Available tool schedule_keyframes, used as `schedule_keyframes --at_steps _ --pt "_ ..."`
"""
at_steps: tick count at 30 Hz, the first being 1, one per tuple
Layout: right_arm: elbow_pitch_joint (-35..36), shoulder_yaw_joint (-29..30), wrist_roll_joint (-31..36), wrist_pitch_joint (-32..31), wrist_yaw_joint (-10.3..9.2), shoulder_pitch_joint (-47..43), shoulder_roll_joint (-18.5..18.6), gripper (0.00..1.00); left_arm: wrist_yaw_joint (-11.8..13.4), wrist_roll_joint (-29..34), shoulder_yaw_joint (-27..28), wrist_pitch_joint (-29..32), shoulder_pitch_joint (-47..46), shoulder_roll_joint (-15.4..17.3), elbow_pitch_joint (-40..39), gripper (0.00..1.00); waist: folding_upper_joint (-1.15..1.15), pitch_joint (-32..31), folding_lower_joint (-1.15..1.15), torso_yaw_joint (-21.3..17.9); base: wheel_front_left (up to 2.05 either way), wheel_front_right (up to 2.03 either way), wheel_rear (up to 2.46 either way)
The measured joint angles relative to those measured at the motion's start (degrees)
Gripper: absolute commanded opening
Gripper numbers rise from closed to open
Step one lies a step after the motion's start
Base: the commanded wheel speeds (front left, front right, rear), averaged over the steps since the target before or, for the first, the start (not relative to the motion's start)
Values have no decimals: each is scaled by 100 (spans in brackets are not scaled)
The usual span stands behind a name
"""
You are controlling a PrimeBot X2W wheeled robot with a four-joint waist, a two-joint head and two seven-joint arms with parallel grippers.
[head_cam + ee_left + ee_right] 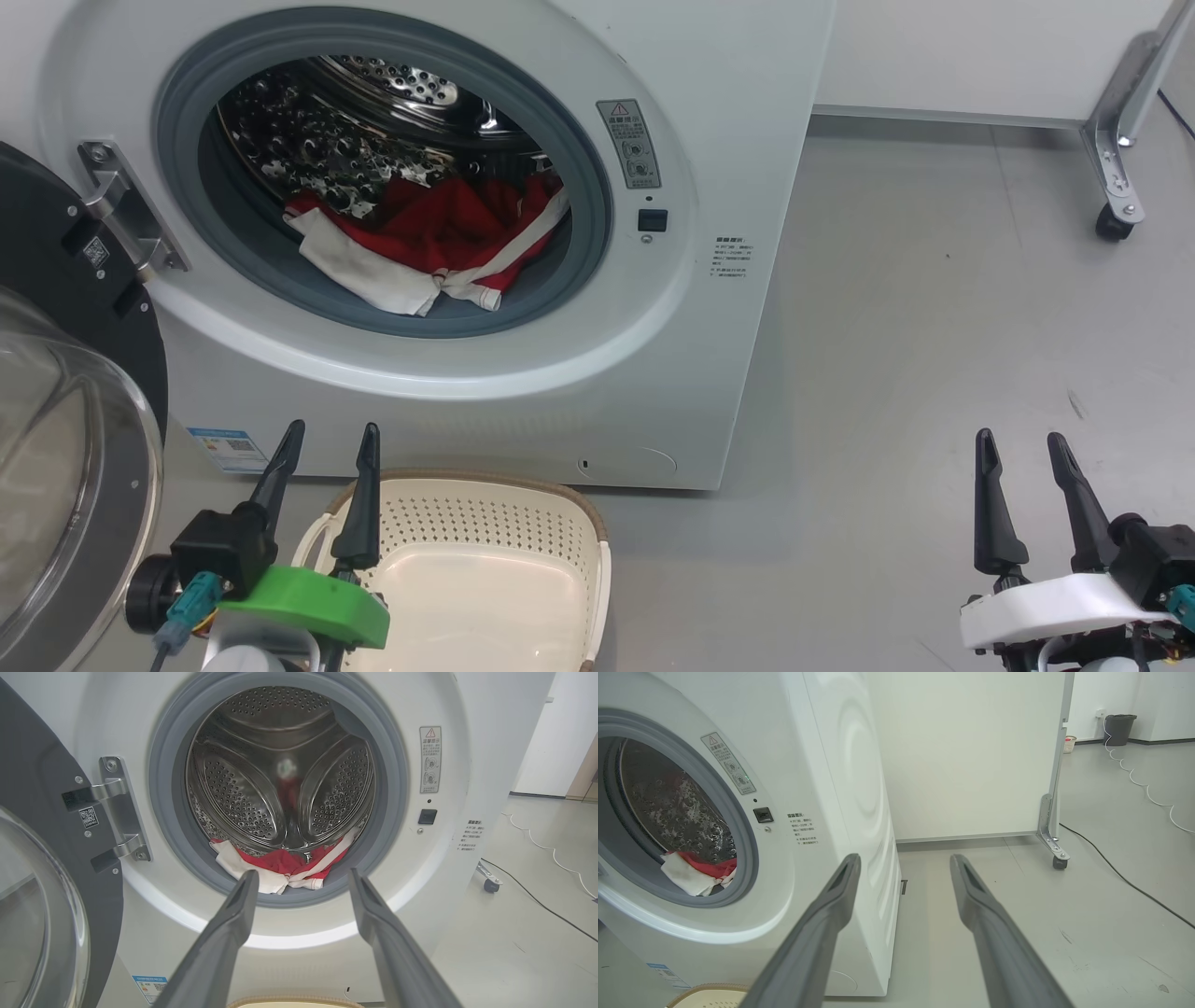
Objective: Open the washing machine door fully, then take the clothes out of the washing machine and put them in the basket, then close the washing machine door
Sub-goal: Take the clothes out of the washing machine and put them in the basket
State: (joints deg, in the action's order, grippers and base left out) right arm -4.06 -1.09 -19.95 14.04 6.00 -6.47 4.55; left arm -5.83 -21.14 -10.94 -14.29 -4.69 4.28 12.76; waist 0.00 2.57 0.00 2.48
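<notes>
Now left end effector [333, 427], right end effector [1019, 436]: fully spread, empty.

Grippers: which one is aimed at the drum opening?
The left gripper: its fingers frame the clothes in the washing machine; the right gripper points past its side at floor.

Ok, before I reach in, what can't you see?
- clothes: bunched in the drum, head view; garment count unclear.
- basket: near end cut off by the head view's bottom edge, partly behind the left claw.
- washing machine door: cut off by the head view's left edge.
- warning label: print too small.
</notes>
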Motion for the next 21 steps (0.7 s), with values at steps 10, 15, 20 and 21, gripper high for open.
schedule_keyframes --at_steps 10,15,20,21 --pt "-3 8 1 0 41 0 -4 100 -1 0 -1 0 1 -2 0 100 0 20 0 -6 0 0 0" --pt "-7 8 26 0 42 0 -5 100 -2 5 -1 0 1 -4 1 100 0 29 0 -3 0 0 0" --pt "-9 7 26 0 42 0 -8 100 -2 8 0 0 1 -8 3 100 0 31 0 -5 0 0 0" --pt "-9 7 27 0 42 0 -8 100 -2 8 0 0 1 -9 3 100 0 33 0 -7 0 0 0"
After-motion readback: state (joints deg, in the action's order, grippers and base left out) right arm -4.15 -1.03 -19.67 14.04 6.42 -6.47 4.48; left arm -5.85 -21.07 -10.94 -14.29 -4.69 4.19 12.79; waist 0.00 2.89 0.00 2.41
